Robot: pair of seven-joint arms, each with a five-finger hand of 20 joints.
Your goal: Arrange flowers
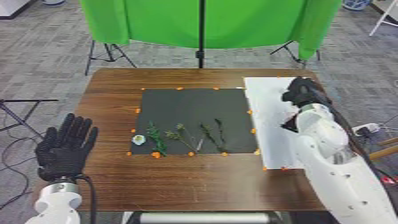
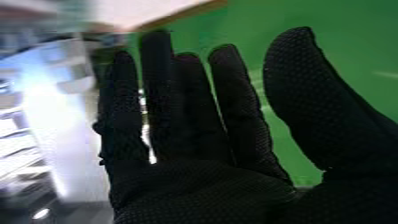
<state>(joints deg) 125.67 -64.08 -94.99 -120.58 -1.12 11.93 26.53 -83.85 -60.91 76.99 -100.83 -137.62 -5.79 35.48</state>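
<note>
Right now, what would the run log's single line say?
left hand: open, by left edge of table | right hand: open, over white sheet | white flower, green stems: on dark mat

Looks like robotics lab: green cloth point(image 1: 258, 25) and black pole point(image 1: 202, 30) beyond left hand point(image 1: 67, 145) and right hand point(image 1: 305, 90); grey carpet point(image 1: 53, 55) around wooden table point(image 1: 133, 190); loose cables point(image 1: 7, 160) outboard of left hand; orange markers point(image 1: 180, 88) between hands, edging dark mat point(image 1: 178, 110).
</note>
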